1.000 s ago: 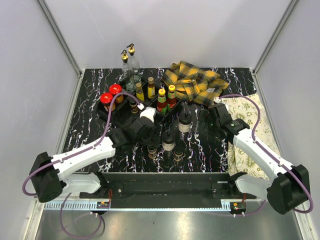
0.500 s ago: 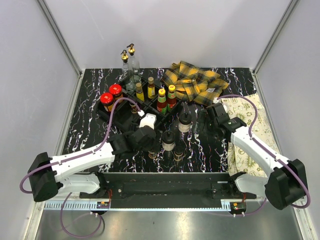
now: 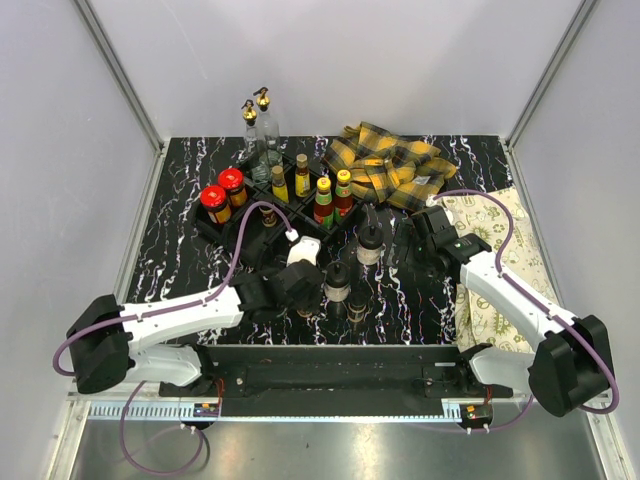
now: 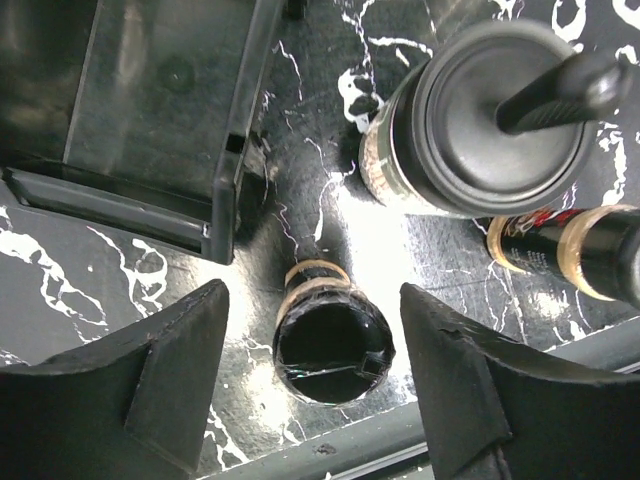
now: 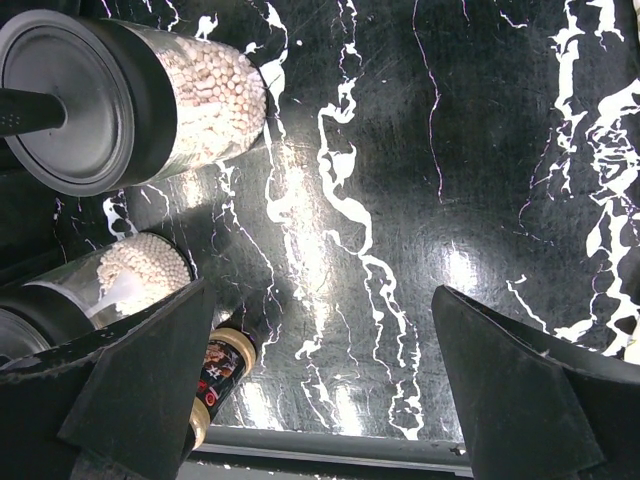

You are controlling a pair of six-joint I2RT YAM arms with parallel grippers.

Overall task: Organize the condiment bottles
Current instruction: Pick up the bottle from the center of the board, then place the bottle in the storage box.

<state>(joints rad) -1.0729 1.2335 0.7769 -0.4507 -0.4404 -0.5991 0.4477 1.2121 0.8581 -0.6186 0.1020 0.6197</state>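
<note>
Your left gripper (image 4: 322, 375) hangs directly over a small dark bottle (image 4: 330, 345). The bottle stands upright on the black marbled surface (image 4: 330, 200), between the fingers (image 4: 160, 390). The gripper is partly spread, with a gap on each side of the bottle's black cap, so it grips nothing.

Ahead of this gripper and to its right stands a black-capped shaker (image 4: 490, 120). A second small bottle (image 4: 565, 250) with a red label stands to its right, on the near side of that shaker. Ahead and to its left is a corner of the black tray (image 4: 235, 150).

Your right gripper (image 5: 320, 400) is spread wide over bare surface and holds nothing. A second shaker (image 5: 150, 95), filled with pale round grains, stands to its left. The black-capped shaker and the red-labelled small bottle are further left and nearer to you.

In the top view, the other bottles all stand well beyond the left gripper:
- The red-lidded jars (image 3: 213, 203) are ahead and to its left, at the tray's left end.
- The yellow-capped sauce bottles (image 3: 323, 200) are straight ahead, in the tray.
- The clear gold-spouted bottles (image 3: 264, 115) stand farthest off, in the tray's far corner.

The yellow plaid cloth (image 3: 385, 165) lies crumpled beyond the right gripper. A pale patterned cloth (image 3: 500, 290) lies under that arm, to the gripper's right.
</note>
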